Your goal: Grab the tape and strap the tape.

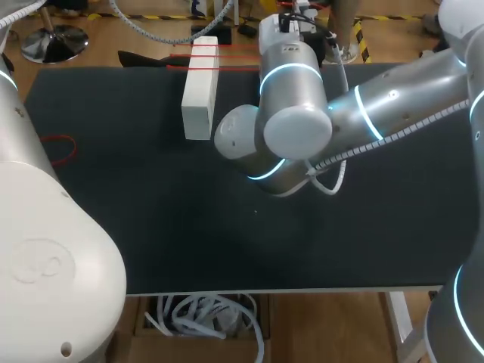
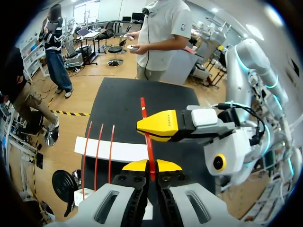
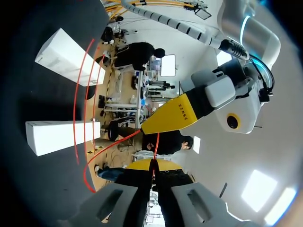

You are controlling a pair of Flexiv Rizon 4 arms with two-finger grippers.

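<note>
Inspecting the left wrist view, the left gripper [image 2: 151,166] was found with its jaws drawn together on a thin red tape [image 2: 150,151]. The two yellow tips all but met, with the strand pinched between them. The tape ran up and away from those jaws and passed behind the yellow tip of the right gripper [image 2: 160,126], which lay crosswise just ahead. In the right wrist view the right gripper's jaws were likewise closed on a red strand, with the left gripper's yellow tip slanting just ahead of them. The strand rose from the jaws toward that tip, and a further length trailed off to one side in a loose curve. Both grippers thus had hold of the tape, close to one another. A long white box [image 1: 198,98] lay on the black worktop [image 1: 189,227] near its far edge. Red bands crossed the box, showing as three lines in the left wrist view and as lines over its far end in the head view. The right arm [image 1: 393,106] entered from the right and reached past the middle, with both grippers beyond the top edge of the head view. The left arm [image 1: 45,249] filled the near left corner. A small red loop [image 1: 59,147] lay on the worktop near its left edge, well apart from the box.
</note>
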